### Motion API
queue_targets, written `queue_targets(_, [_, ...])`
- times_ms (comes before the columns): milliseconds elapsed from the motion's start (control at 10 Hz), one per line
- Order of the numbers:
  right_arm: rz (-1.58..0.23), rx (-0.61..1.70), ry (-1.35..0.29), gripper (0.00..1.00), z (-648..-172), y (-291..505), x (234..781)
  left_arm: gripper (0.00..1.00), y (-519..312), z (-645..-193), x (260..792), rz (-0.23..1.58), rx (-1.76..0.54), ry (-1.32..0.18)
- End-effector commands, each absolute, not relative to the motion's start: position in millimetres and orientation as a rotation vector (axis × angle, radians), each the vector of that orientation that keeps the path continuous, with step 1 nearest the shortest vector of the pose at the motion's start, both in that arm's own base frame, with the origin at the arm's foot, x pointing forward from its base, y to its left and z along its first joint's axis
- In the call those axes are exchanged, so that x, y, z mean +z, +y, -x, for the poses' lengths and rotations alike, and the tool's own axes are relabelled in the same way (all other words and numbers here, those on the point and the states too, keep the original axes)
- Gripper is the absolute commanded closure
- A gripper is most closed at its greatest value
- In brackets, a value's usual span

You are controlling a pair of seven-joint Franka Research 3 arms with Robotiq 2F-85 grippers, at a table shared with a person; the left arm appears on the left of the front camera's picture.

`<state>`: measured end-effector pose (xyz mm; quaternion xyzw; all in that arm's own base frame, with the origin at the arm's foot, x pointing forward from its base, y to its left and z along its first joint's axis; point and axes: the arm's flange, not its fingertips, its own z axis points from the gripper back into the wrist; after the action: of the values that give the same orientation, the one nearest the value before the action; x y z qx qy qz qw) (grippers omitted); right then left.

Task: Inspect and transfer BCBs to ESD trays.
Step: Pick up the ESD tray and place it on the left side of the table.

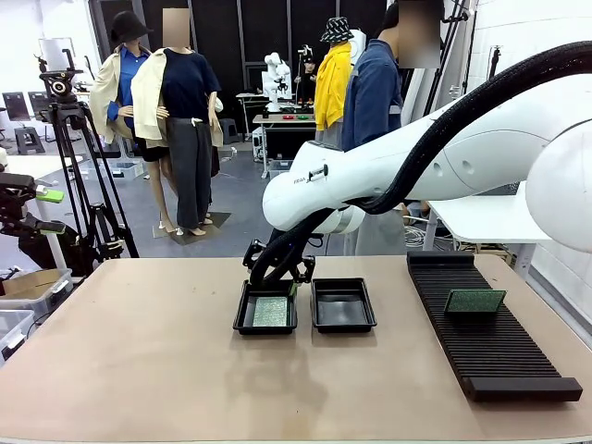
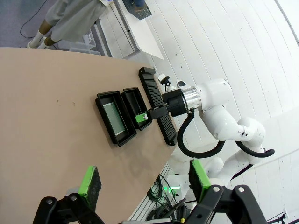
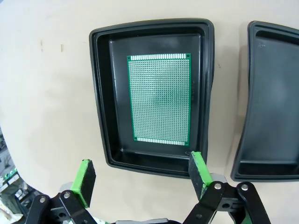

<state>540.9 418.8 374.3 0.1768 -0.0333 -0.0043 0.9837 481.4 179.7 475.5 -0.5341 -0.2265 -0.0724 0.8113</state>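
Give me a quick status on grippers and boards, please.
Right gripper open over the filled tray; left gripper open, held high. One BCB flat inside, another in the rack. Nothing in the way.

No writing in the room could be read from where I stood. The right arm (image 1: 370, 176) wore a small dark marking (image 1: 301, 181) near its wrist, too tiny to make out.
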Motion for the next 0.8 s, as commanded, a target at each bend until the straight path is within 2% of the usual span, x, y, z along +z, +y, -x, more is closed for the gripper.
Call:
queue_targets(0, [-0.38, 0.001, -0.077, 0.0, -535, 407, 384, 0.0, 171, -482, 480, 1.136, -0.148, -0.486])
queue_targets(700, [-0.562, -0.051, -0.174, 0.0, -508, 274, 470, 0.0, 67, -481, 504, 0.969, -0.246, -0.394])
